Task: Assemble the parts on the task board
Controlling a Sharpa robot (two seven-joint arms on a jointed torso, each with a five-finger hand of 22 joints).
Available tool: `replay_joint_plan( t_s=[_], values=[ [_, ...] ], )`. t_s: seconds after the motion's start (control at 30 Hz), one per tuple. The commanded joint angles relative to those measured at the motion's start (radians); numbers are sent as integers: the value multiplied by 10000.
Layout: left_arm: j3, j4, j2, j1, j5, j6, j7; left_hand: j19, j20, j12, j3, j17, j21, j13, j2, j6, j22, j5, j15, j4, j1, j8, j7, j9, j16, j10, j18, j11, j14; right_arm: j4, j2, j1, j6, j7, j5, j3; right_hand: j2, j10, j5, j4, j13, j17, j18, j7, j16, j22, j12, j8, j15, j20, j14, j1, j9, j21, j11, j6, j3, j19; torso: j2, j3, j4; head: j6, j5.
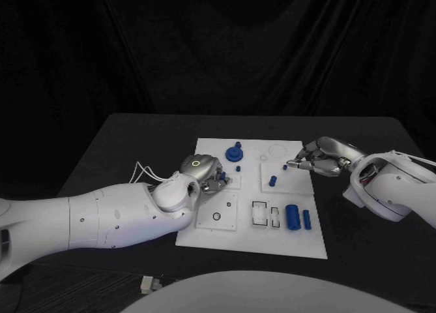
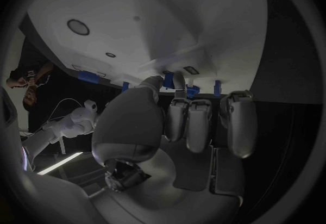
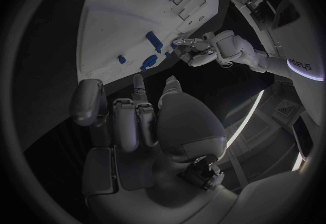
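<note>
My left hand (image 1: 204, 173) sat at the task board's (image 1: 227, 231) left edge, fingers curled in; couldn't tell if it held anything. My right hand (image 1: 318, 158) hovered over the board's upper right, fingertips bunched, grip unclear. Blue parts (image 1: 293, 217) lay near the board's lower right, w/ a gear-like piece (image 1: 234, 154) up top.

black table (image 1: 133, 140); dark curtain (image 1: 218, 52) behind; dim light
</note>
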Motion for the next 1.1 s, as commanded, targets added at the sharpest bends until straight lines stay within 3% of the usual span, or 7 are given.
replay_joint_plan(
  t_s=[0.03, 0.23, 0.67, 0.83, 0.9, 1.0, 1.1],
  values=[
    [5, -9, 30, -17, 12, 61, 347, 355, 16, -79, 282, 2079, -59, 1390, 36, -54, 2080, -143, 22, -2, 184, -93, 15, 5, -39, 289, 41, 38, 884, 2, -1, -25, -57, -11, -24, 5, 51, 943, 57, 14, 2454, 1027, 173, -57, -40, 1116, -45, 44, -72, -43, 675, 5, 13, -50, -65, -1, -51, 2, -1, 4, 3, 0, -4],
    [5, -52, 51, -17, 15, -11, 551, 350, 17, -73, 1068, 2092, -50, 1412, 93, -44, 2083, -216, 40, 13, 200, -203, 26, 68, -28, 283, 41, 40, 884, 1, -10, -26, -51, -28, -24, 5, 60, 939, 61, 13, 2450, 1006, 180, -58, -51, 1106, -48, 44, -72, -44, 671, 12, 15, -83, -65, -1, -53, -7, 0, 2, 1, 0, 3],
    [5, -55, -6, -17, 15, -173, 889, 359, 16, -89, 3378, 2107, 12, 1430, -377, 82, 2096, -399, 19, -14, 28, -125, 4, 571, -21, 285, 30, 28, 885, 12, -31, -29, -19, -79, -24, 5, 66, 926, 63, 13, 2433, 980, 187, -58, -65, 1094, -59, 44, -72, -44, 664, 16, 16, -123, -65, -3, -54, -20, -5, 1, -3, 0, -20],
    [8, 161, -192, -14, 16, -437, 1381, 381, 4, -62, 3871, 2146, 84, 1456, -373, 124, 2116, -448, 12, -16, 109, -63, -2, 707, 28, 304, 16, 16, 899, 20, -39, -29, -9, -95, -24, 5, 69, 919, 63, 14, 2423, 973, 191, -58, -68, 1087, -66, 43, -72, -44, 663, 17, 16, -143, -65, -3, -54, -28, -1, 1, 0, 0, -56],
    [10, 298, -311, 0, 16, -477, 1619, 390, 4, -57, 4315, 2159, 128, 1465, -447, 104, 2127, -612, 10, -21, 213, -33, 4, 810, 42, 303, 7, 22, 902, 21, -43, -29, -5, -102, -24, 5, 69, 919, 63, 14, 2423, 973, 191, -58, -68, 1087, -66, 43, -72, -44, 663, 17, 16, -143, -65, -3, -54, -28, 1, 1, 1, 0, -78],
    [14, 520, -511, 138, 46, -324, 2020, 409, 10, -47, 4698, 2186, 205, 1478, -552, 137, 2148, -751, 19, -10, 201, 22, 13, 915, 76, 308, -8, 26, 909, 23, -49, -30, 3, -115, -24, 5, 74, 913, 63, 14, 2415, 958, 195, -57, -76, 1081, -71, 43, -72, -44, 659, 19, 16, -165, -65, -5, -54, -36, 2, 2, 1, 0, -78],
    [16, 639, -646, 477, 482, 357, 2572, 507, 12, 55, 5126, 2379, 511, 1560, -604, 261, 2232, -1116, 15, -35, 112, 134, -23, 1055, 324, 363, -71, 7, 978, 29, -60, -30, 3, -122, -24, 5, 74, 913, 63, 14, 2415, 958, 195, -57, -76, 1081, -71, 43, -72, -44, 659, 19, 16, -165, -65, -5, -54, -36, 0, 0, 0, 0, -110]
  ],
)
